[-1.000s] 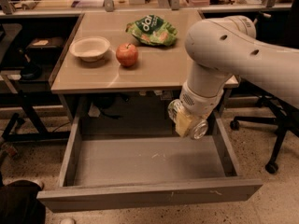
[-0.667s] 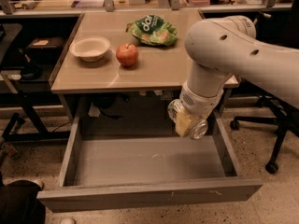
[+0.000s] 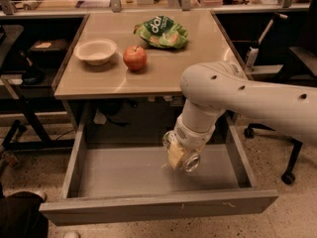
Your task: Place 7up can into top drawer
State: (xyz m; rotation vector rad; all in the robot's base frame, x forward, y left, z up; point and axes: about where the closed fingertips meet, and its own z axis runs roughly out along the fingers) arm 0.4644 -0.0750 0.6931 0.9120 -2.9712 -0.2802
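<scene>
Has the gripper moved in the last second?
Yes. The gripper has sunk lower into the top drawer and shifted away from its right-hand wall.

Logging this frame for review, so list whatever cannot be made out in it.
7up can: not identifiable in the camera view; the gripper, low over the top drawer, covers whatever it carries.
Drawer's back right floor: hidden behind the arm.
Green bag: lettering too small to read.
Dark shape, bottom left: cut off by the frame edge.
</scene>
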